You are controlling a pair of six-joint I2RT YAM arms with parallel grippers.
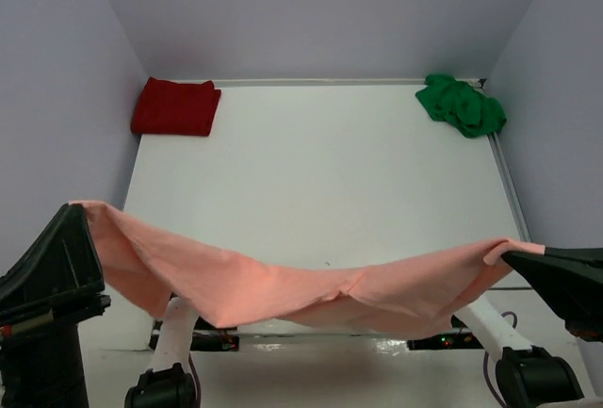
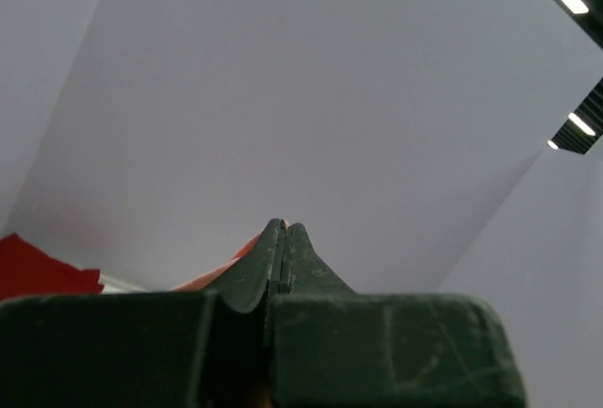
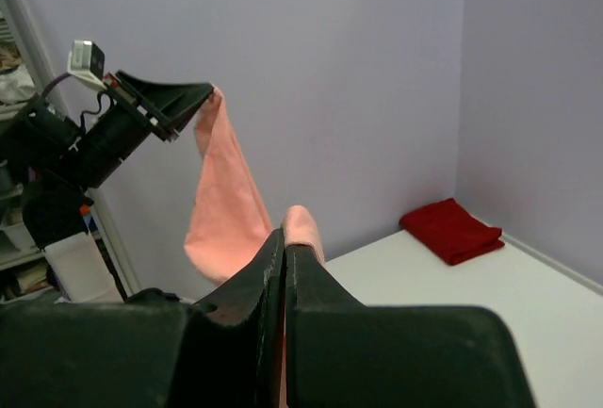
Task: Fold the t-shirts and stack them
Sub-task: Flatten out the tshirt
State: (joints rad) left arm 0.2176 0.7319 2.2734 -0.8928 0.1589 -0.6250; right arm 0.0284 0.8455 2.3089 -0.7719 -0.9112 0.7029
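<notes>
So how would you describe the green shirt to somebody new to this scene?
On the white table, go to the far right corner. The green t-shirt lies there crumpled; the dark red t-shirt, far left, is folded flat, and the pink t-shirt hangs in the air.

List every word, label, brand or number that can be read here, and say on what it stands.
No text can be read.
The salmon-pink shirt, the dark red shirt and the green shirt are plain.
The left gripper and the right gripper show no readable mark.
Shelf items at the right wrist view's left edge are too blurred.
</notes>
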